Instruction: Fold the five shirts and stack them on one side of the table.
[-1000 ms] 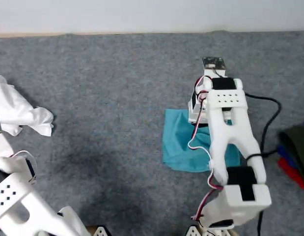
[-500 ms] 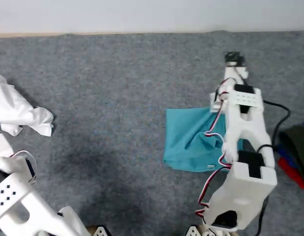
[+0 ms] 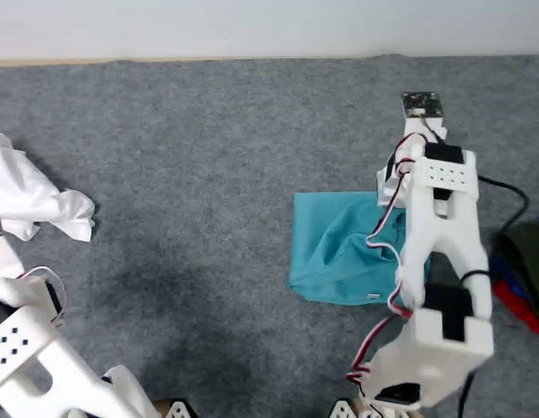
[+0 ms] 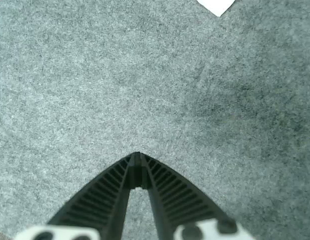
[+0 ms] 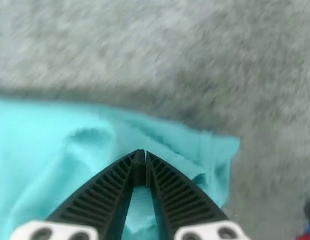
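Teal shirt (image 3: 339,257) lies rumpled right of centre on the grey table (image 3: 191,174). The wrist views show both jaws together: left gripper (image 4: 139,159) over bare table, right gripper (image 5: 139,155) over the shirt's far edge. The high view adds a crumpled white shirt (image 3: 30,196) at the left edge.

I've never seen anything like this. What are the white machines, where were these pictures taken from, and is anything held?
They are two small robot arms at a grey table. One picture looks down from a fixed camera; the other two come from a camera on each arm's wrist, looking along its black end effector. The right end effector is shut, over a teal shirt; whether it pinches cloth I cannot tell. The left end effector is shut over bare table. A crumpled white shirt lies by the left arm, darker clothes at the right edge.
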{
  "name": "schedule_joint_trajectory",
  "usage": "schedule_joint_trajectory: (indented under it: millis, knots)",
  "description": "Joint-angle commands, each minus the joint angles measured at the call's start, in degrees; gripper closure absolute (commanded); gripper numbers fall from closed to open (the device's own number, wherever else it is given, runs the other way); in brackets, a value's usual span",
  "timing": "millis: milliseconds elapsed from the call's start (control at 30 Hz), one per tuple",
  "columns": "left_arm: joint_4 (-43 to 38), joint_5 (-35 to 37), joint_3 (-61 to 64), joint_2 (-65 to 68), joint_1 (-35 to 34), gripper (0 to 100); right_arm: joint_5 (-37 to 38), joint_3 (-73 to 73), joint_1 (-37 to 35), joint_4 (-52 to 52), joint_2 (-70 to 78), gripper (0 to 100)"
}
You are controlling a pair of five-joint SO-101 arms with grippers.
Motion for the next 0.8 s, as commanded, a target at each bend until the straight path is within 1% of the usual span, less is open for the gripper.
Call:
schedule_joint_trajectory:
  millis: [0,200,300,400,600,667,767]
  knots:
    - [-0.9,-0.5,-0.5,-1.1,0.3,100,-3.1,-1.3,-2.1,9.0,-8.3,98.9]
    - [-1.0,-0.5,-0.5,-1.1,0.3,100,-7.6,-1.1,-4.4,21.3,-14.1,98.9]
    - [-1.0,-0.5,-0.5,-1.1,0.3,100,-8.6,-1.1,-4.4,24.5,-14.7,98.9]
    - [-1.0,-0.5,-0.5,-1.1,0.3,100,-8.6,-0.6,-4.6,24.6,-14.1,98.8]
    - [-1.0,-0.5,-0.5,-1.1,0.3,100,-8.7,4.6,-6.8,19.6,-11.6,98.5]
    - [-1.0,-0.5,-0.5,-1.1,0.3,100,-10.0,5.5,-7.0,18.6,-11.0,95.6]
    - [-1.0,-0.5,-0.5,-1.1,0.3,100,-11.1,5.5,-7.1,18.8,-10.8,86.3]
